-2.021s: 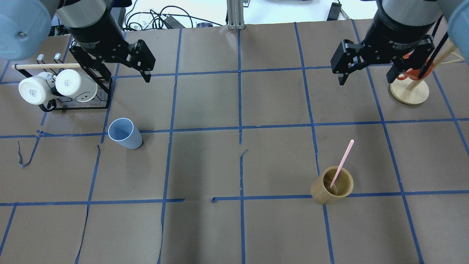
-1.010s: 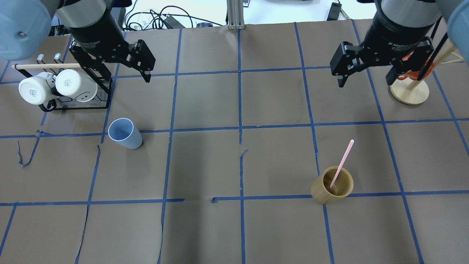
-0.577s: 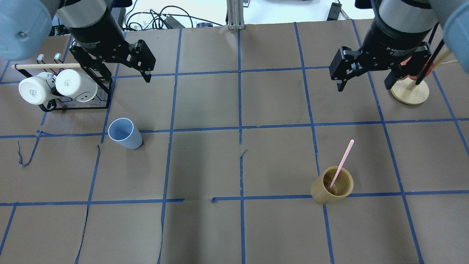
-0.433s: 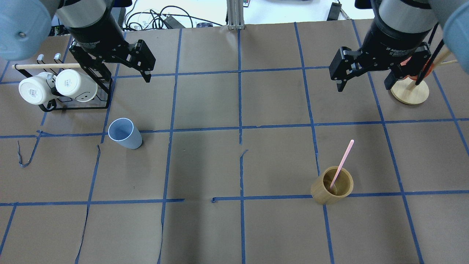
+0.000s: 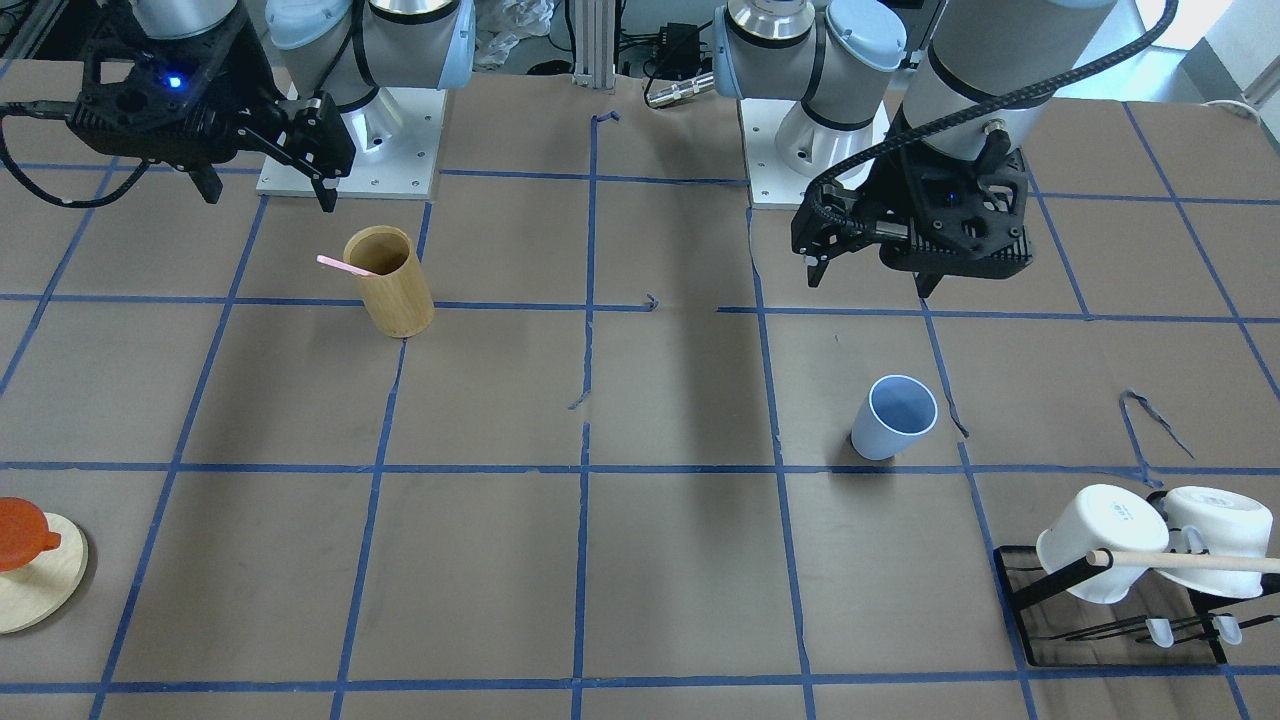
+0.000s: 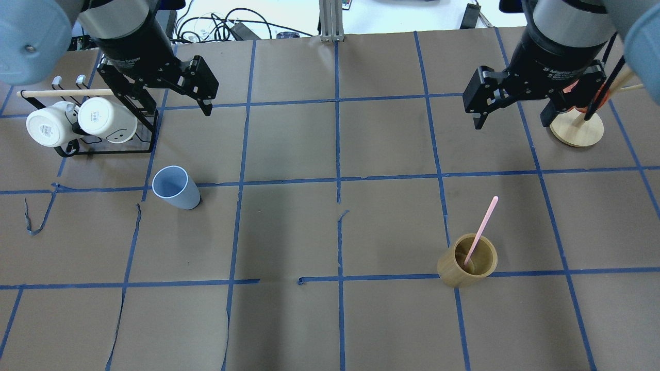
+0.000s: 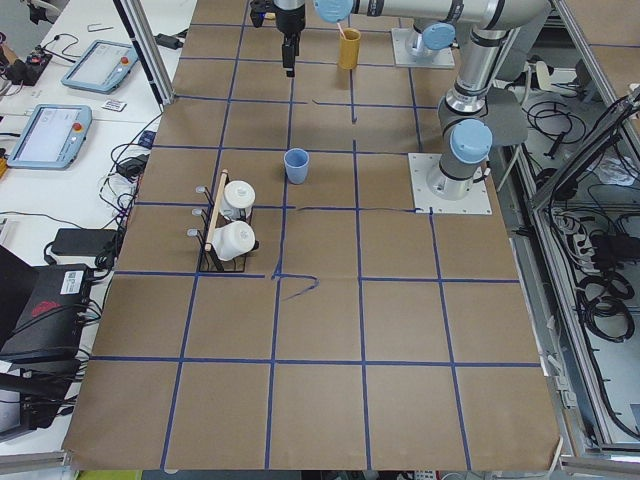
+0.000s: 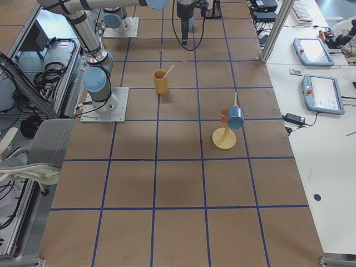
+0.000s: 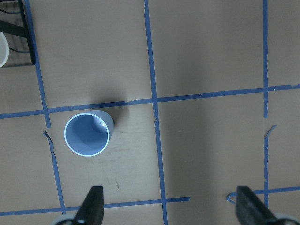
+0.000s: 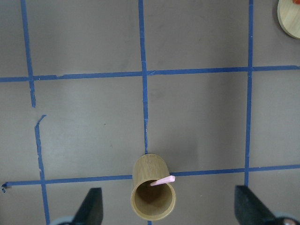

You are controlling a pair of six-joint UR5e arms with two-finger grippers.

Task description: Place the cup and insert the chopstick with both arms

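Observation:
The pale-blue cup (image 6: 175, 188) stands upright on the brown paper at the left; it also shows in the front view (image 5: 893, 418) and the left wrist view (image 9: 87, 135). The pink chopstick (image 6: 482, 229) leans inside the tan bamboo cylinder (image 6: 466, 268) at the right, and shows in the right wrist view (image 10: 162, 180). My left gripper (image 6: 178, 105) is open and empty, high above the table behind the cup. My right gripper (image 6: 512, 119) is open and empty, high above the table behind the bamboo cylinder.
A black rack with two white mugs (image 6: 77, 121) and a long wooden rod (image 6: 64, 93) stands at the far left. A wooden stand (image 6: 576, 129) with an orange mug (image 6: 593, 98) stands at the far right. Cables lie past the table's back edge.
My right gripper has shifted slightly, turning a little and coming a bit nearer in the overhead view. The left arm, the cup and the chopstick have not moved.

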